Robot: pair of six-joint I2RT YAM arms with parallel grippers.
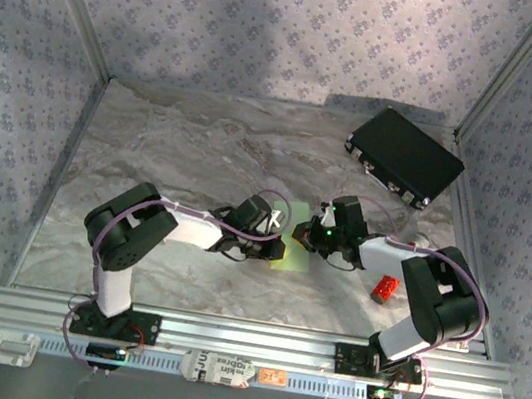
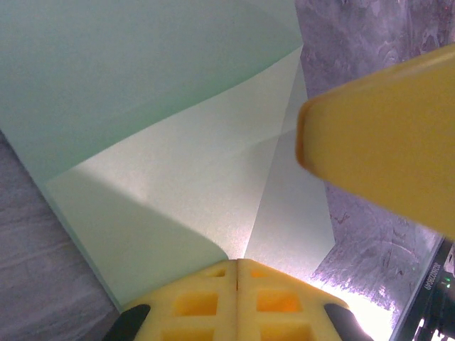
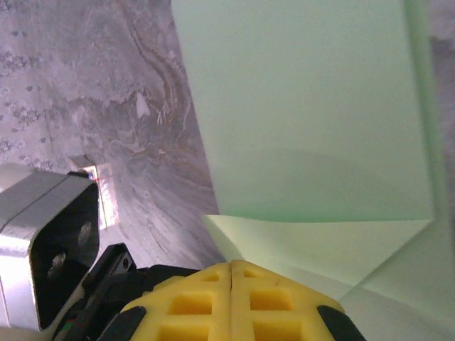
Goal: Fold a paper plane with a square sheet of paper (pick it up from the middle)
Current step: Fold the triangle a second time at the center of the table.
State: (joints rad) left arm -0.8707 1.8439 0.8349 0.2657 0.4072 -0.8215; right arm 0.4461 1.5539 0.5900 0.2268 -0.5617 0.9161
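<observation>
The square sheet of paper [image 1: 284,259] lies at the table's centre, pale green and partly folded, and both arms reach over it. In the left wrist view the paper [image 2: 178,185] shows diagonal creases and a raised flap. My left gripper [image 2: 237,261] is shut, its yellow tips together and resting on the sheet, with no paper showing between them. The right gripper's yellow finger [image 2: 384,142] hangs close at the right. In the right wrist view my right gripper [image 3: 232,263] is also shut, tips at a folded edge of the paper [image 3: 306,128]. From above, the left gripper [image 1: 279,234] and right gripper [image 1: 307,232] nearly touch.
A black rectangular case [image 1: 404,158] lies at the back right near the wall. A small red cylinder [image 1: 384,289] stands by the right arm's base. The left arm's grey and black wrist [image 3: 43,249] sits close to my right fingers. Patterned walls enclose the marble tabletop [image 1: 183,146].
</observation>
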